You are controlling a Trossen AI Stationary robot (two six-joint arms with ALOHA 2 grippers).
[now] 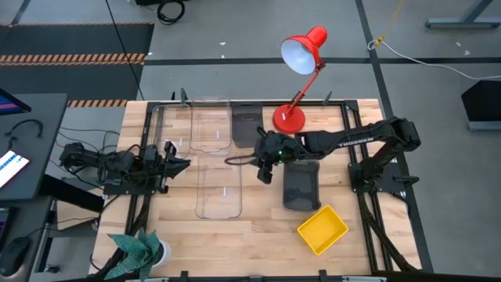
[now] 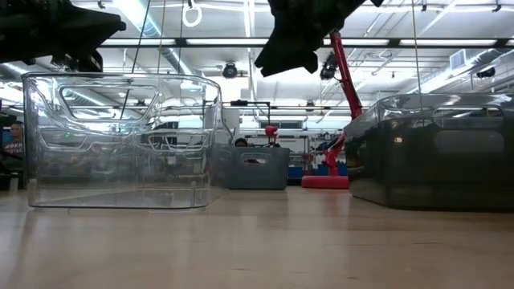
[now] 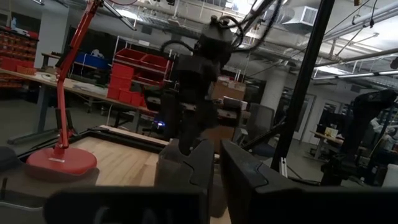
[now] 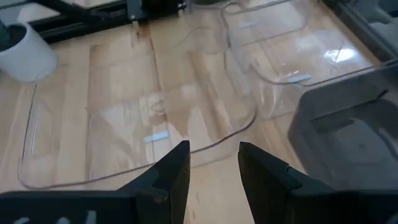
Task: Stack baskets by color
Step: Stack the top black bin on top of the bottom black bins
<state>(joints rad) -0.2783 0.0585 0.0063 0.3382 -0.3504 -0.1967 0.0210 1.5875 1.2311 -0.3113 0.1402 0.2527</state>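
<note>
Three clear baskets stand on the table, one near the middle [image 1: 219, 190] [image 4: 137, 124] and two at the far side [image 1: 210, 124]. A dark grey basket [image 1: 247, 124] stands beside the far clear ones, and another [image 1: 301, 186] stands right of centre. A yellow basket [image 1: 322, 229] sits at the near right. My right gripper [image 1: 264, 172] [image 4: 214, 163] hangs open above the table. It is just past the middle clear basket's right rim and has nothing between its fingers. My left gripper [image 1: 178, 162] [image 3: 217, 168] waits shut at the table's left side, raised and touching nothing.
A red desk lamp [image 1: 291, 117] stands at the far side, its base close behind my right arm. A potted plant [image 1: 141, 249] sits at the near left corner. Bare wood lies between the middle clear basket and the right grey one.
</note>
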